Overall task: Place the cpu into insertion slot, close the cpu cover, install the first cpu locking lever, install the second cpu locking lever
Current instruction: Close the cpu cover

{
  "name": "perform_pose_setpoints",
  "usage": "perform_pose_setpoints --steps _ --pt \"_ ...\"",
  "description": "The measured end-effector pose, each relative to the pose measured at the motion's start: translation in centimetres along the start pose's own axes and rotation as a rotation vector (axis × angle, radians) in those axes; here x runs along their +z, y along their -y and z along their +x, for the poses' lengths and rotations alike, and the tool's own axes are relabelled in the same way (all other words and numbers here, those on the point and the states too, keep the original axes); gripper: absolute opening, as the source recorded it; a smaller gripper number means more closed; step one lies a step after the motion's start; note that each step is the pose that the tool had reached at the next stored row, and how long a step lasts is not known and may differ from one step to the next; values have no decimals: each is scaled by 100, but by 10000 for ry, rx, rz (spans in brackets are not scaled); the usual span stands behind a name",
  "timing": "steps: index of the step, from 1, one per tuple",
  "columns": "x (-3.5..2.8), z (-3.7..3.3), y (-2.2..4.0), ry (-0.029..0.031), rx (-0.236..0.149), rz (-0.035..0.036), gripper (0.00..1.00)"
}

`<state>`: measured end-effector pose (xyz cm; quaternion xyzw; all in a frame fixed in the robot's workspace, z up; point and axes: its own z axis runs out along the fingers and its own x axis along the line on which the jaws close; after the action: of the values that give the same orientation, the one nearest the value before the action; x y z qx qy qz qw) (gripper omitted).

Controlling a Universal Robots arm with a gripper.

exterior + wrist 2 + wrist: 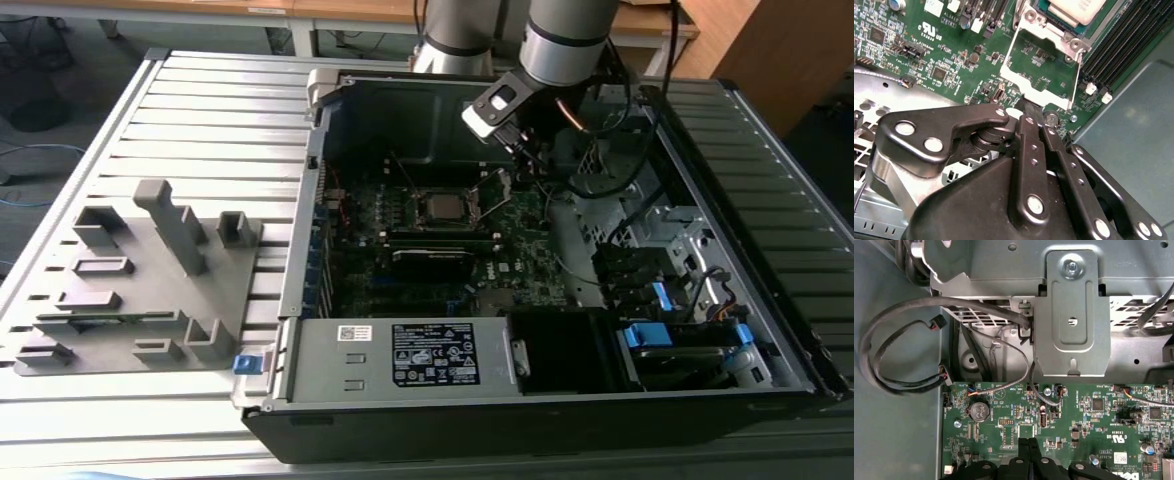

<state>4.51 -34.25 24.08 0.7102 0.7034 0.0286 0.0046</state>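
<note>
The cpu (pixel 443 208) is seen lying flat in the insertion slot (pixel 1071 44) on the dark green board (pixel 1104 440), silvery top up, while the cpu cover (pixel 1030 94) is swung open off the slot, so that bare board is seen through its square window. The gripper (pixel 1035 119) is held low over the board, to the exterior view's right of the slot and a little farther back. As seen in the second wrist view, its fingers are drawn together with nothing between them. The tips are just beside the cover's free edge, and whether they touch it cannot be told. The cover is close to square, so no long axis is marked; its hinged edge is at the slot and its free edge points away from the slot, toward the gripper. How steeply it is tilted cannot be judged. The main risk is judged to be a slip: the free edge is thin, and closed tips pressed against it could slide off onto the small parts of the board just beside it. If the cover is let drop rather than guided, the cpu could be knocked or pressed askew in the slot. The loose cables (pixel 607 172) beside the arm could also be snagged
</note>
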Motion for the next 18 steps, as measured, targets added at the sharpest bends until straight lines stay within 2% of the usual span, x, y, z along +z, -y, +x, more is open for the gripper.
perform_pose_setpoints --steps 4,13,18 --pt "-4 -1 88 -1 0 0 11" --pt "-18 -4 389 -1 0 -3 11" --pt "-24 -5 529 0 0 -3 11"
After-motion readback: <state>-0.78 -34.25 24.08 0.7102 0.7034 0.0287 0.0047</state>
